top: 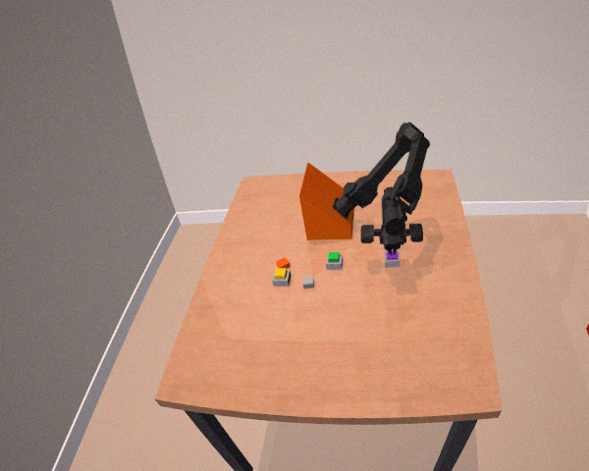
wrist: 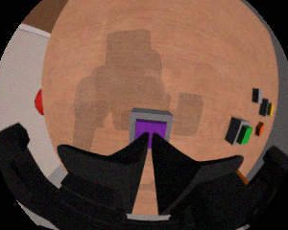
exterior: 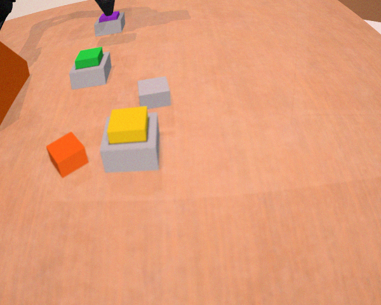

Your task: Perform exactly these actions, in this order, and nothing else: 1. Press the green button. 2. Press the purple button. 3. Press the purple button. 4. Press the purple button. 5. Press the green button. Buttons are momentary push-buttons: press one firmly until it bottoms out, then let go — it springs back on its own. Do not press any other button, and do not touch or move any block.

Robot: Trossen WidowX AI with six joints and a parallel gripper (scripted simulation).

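My gripper (top: pixel 392 251) (exterior: pixel 108 14) (wrist: pixel 151 136) is shut and empty, pointing down with its fingertips on the purple button (top: pixel 392 256) (exterior: pixel 109 16) (wrist: pixel 151 127). The purple cap sits low in its grey base, pressed down; the fingertips hide part of it. The green button (top: pixel 333 256) (exterior: pixel 89 58) (wrist: pixel 245 134) stands left of the gripper in the top view, its cap raised, with nothing touching it.
A yellow button (top: pixel 280 273) (exterior: pixel 127 125), an orange block (top: pixel 283 262) (exterior: pixel 66 153) and a grey block (top: pixel 307 282) (exterior: pixel 153 92) lie beyond the green button. A large orange wedge (top: pixel 322 215) (exterior: pixel 2 74) stands behind the green button, near the arm.
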